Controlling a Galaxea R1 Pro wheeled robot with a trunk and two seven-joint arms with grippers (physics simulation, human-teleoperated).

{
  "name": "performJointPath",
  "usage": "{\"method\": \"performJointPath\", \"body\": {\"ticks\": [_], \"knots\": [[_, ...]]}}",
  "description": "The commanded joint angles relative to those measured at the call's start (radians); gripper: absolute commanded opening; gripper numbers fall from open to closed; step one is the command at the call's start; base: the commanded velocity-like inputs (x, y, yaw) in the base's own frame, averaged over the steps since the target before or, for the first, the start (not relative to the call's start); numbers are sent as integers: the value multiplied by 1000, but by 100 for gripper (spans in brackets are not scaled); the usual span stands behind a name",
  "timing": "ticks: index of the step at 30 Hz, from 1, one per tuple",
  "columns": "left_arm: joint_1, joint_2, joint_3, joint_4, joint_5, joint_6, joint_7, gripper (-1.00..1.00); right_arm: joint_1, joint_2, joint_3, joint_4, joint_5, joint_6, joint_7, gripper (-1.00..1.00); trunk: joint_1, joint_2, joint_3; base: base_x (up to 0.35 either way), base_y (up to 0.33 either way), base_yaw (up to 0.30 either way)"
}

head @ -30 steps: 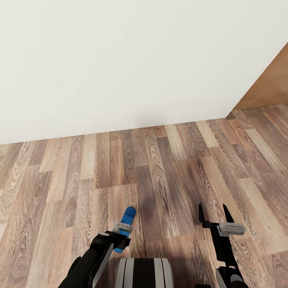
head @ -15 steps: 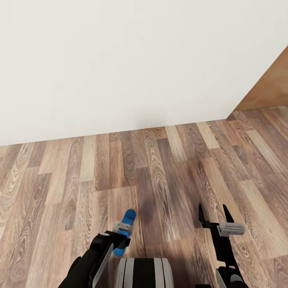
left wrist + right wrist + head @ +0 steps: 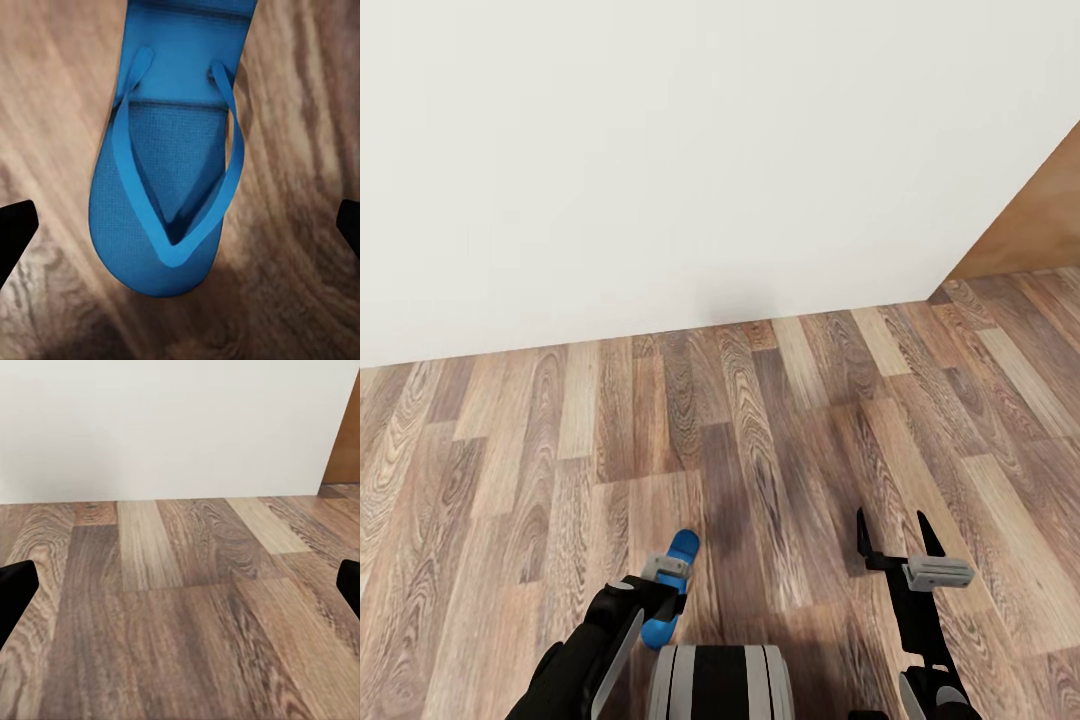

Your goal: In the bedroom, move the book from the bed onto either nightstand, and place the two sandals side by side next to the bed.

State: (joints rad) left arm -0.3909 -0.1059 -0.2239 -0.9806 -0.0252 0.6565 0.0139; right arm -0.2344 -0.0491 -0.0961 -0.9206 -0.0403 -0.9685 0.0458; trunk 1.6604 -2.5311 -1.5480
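Note:
One bright blue sandal (image 3: 678, 553) lies on the wood-plank floor straight under my left gripper (image 3: 663, 598). In the left wrist view the sandal (image 3: 169, 187) shows strap side up. It sits between the two widely spread black fingertips (image 3: 15, 229), and neither tip touches it. My left gripper (image 3: 180, 232) is open. My right gripper (image 3: 896, 540) hangs open over bare floor to the right, with nothing between its fingers (image 3: 16, 592). The book, the bed and the nightstand are out of view.
A plain white wall (image 3: 660, 150) runs across ahead, meeting the floor (image 3: 790, 430) a short way in front. A brown wooden panel (image 3: 1035, 225) stands at the far right corner. My base's grey-and-black hump (image 3: 720, 682) sits between the arms.
The whole picture has shifted slightly down, so the camera has moved a little. The sandal has slid further under my left gripper with the floor. Both grippers keep their pose.

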Motion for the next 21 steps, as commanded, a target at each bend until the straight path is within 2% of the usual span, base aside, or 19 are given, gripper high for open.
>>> {"method": "performJointPath", "body": {"ticks": [1,13,21], "knots": [[0,0,-1,-1,-2,5,1,100,0,0,-1,1,-4,-3,5,100,0,0,-1,0,0,0],[0,0,1,-2,-2,3,1,100,0,0,-1,0,-4,-3,5,100,5,-3,-43,0,0,0],[0,0,3,-2,-3,-11,2,100,0,0,-1,0,-4,-3,5,100,5,-3,-43,0,0,0]]}}
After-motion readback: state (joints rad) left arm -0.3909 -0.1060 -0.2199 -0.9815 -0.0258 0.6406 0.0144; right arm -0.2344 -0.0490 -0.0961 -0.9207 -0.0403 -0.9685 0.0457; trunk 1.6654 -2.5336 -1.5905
